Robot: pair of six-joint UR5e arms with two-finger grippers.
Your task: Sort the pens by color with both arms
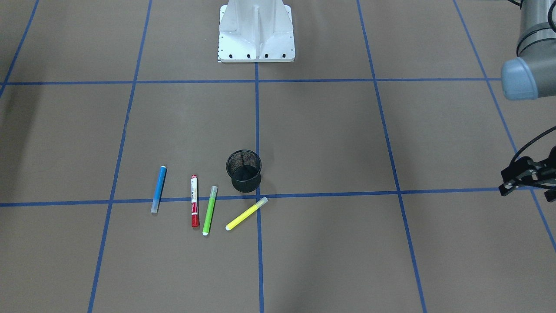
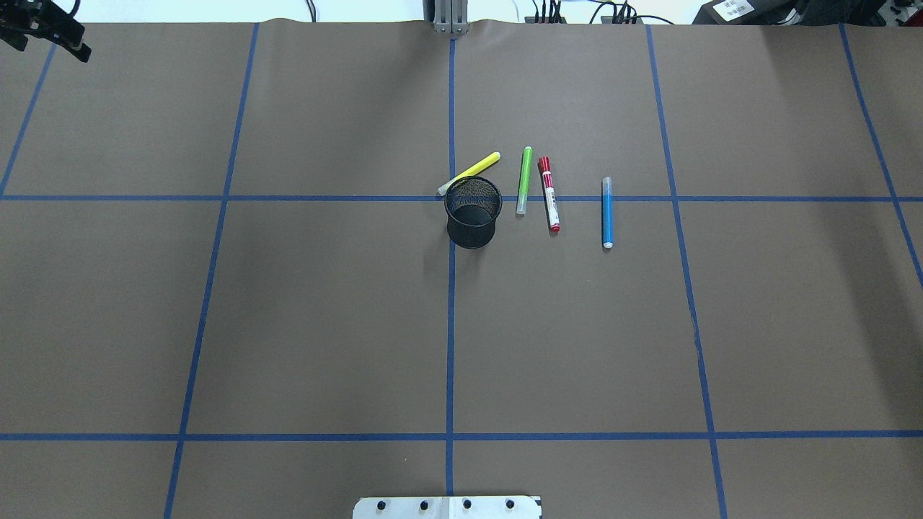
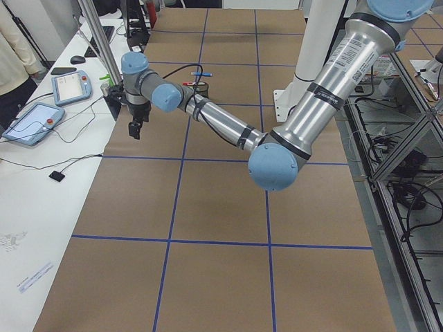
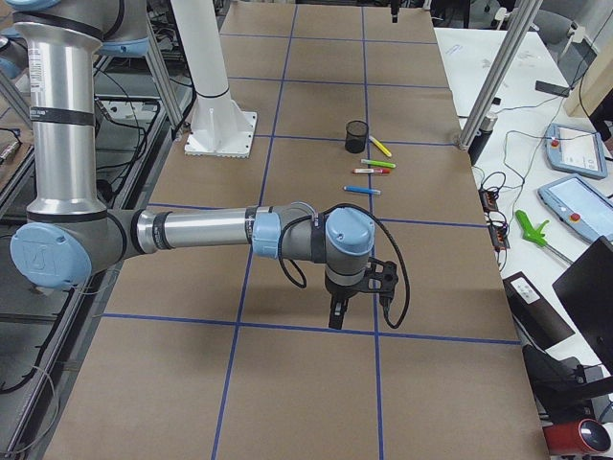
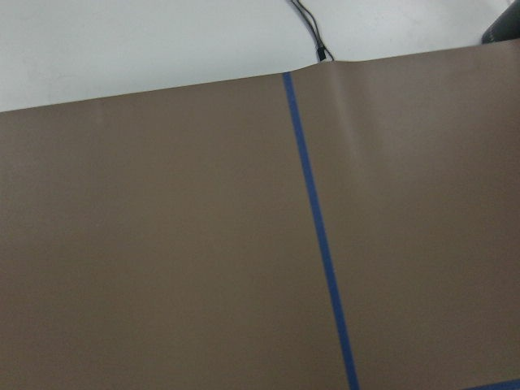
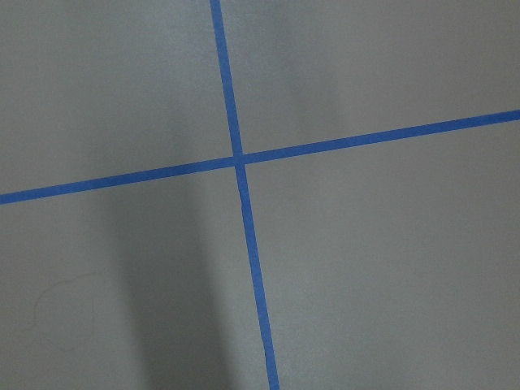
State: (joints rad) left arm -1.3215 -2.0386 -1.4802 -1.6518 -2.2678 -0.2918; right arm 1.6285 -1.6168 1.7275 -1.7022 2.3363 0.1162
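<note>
Four pens lie side by side on the brown table: blue (image 2: pixel 607 213), white with red ends (image 2: pixel 549 193), lime green (image 2: pixel 524 180) and yellow (image 2: pixel 472 171). The yellow one's capped end runs behind the black mesh cup (image 2: pixel 472 211). My left gripper (image 2: pixel 52 47) hangs at the far left corner, open and holding nothing, far from the pens. My right gripper (image 4: pixel 335 316) shows only in the right side view, pointing down over bare table well away from the pens; it is open. Both wrist views hold brown paper and blue tape.
The white pedestal base (image 1: pixel 256 32) stands at the robot's side of the table. Blue tape lines (image 2: pixel 450 288) divide the surface into squares. Beyond the far edge a white bench carries teach pendants (image 3: pixel 28 123), cables and a metal post (image 4: pixel 488 96); a person's sleeve (image 3: pixel 14 41) shows there.
</note>
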